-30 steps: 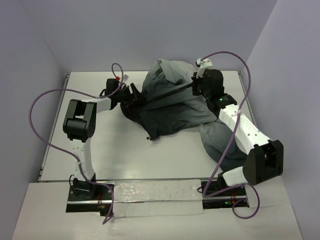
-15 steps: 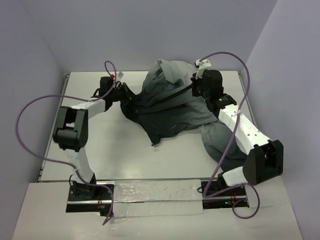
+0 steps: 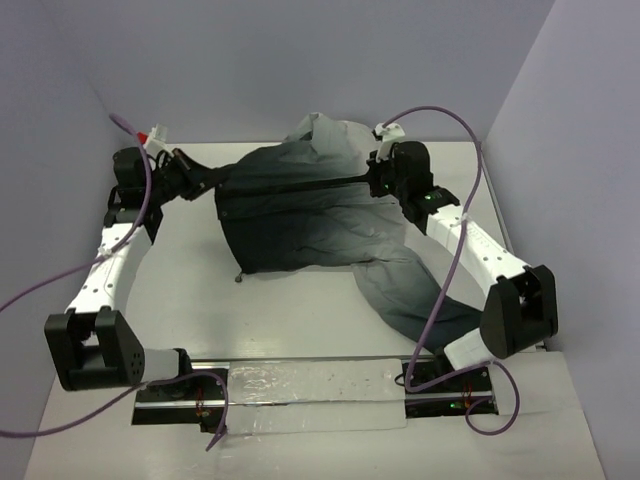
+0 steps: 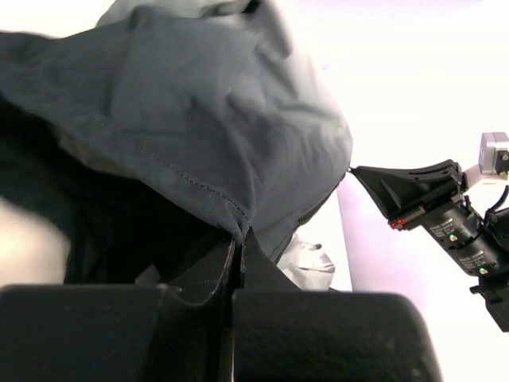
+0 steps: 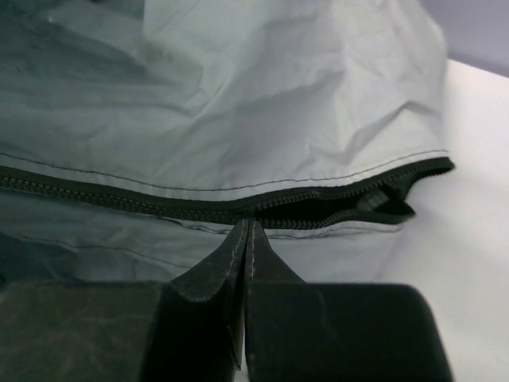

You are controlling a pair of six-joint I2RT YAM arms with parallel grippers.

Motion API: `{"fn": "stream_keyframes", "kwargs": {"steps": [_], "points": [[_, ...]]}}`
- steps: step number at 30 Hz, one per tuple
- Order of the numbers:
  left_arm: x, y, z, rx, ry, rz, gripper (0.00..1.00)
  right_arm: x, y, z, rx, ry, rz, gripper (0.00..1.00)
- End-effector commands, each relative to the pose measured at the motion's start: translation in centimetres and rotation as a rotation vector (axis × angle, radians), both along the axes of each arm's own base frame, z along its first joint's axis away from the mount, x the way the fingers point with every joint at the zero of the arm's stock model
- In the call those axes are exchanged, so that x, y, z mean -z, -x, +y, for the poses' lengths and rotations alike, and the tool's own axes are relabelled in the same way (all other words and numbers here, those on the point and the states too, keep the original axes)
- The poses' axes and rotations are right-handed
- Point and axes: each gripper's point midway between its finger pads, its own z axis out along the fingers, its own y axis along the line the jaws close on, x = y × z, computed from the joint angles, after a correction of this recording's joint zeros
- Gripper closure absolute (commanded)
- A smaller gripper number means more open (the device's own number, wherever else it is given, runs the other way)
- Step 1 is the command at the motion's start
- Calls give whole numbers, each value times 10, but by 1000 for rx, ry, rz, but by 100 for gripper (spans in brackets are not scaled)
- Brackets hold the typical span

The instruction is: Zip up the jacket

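Since the earlier frame the left arm had swung well out to the left. Its claw, which had stood apart beside the jacket (image 3: 300,220), had closed on the garment's left edge and drawn the cloth out wider. The right arm had shifted only slightly.

Nearest the bases, the left elbow lay low at the near left corner of the table (image 3: 200,300), and the right elbow sat folded at the near right. Both forearms ran away from the camera toward the far half of the table.

One sleeve trailed toward the near right, under the right forearm.

Farther back, the left gripper (image 3: 203,180) pointed rightward with its jaws pressed together on the dark hem. In the left wrist view the fingers (image 4: 227,263) pinched a fold of fabric.

The right gripper (image 3: 378,182) pointed leftward, clamped on the jacket at the zipper (image 5: 119,199).

The zipper (image 3: 300,186) ran taut between the two claws, with the jacket spread across the far centre.
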Motion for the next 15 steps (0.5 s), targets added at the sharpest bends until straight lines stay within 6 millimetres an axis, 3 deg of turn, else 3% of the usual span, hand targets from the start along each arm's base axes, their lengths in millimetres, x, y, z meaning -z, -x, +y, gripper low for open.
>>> {"fn": "stream_keyframes", "kwargs": {"steps": [1,7,11,15], "points": [[-4,14,47,-135,-50,14,100,-1,-18,8,2,-16,-22,100],[-14,17,76,-211,-85,1,100,32,-28,8,23,16,38,100],[-15,16,83,-238,-100,9,100,37,-31,8,42,27,38,100],[-23,13,103,-310,-103,5,100,35,-43,-8,128,71,18,100]]}}
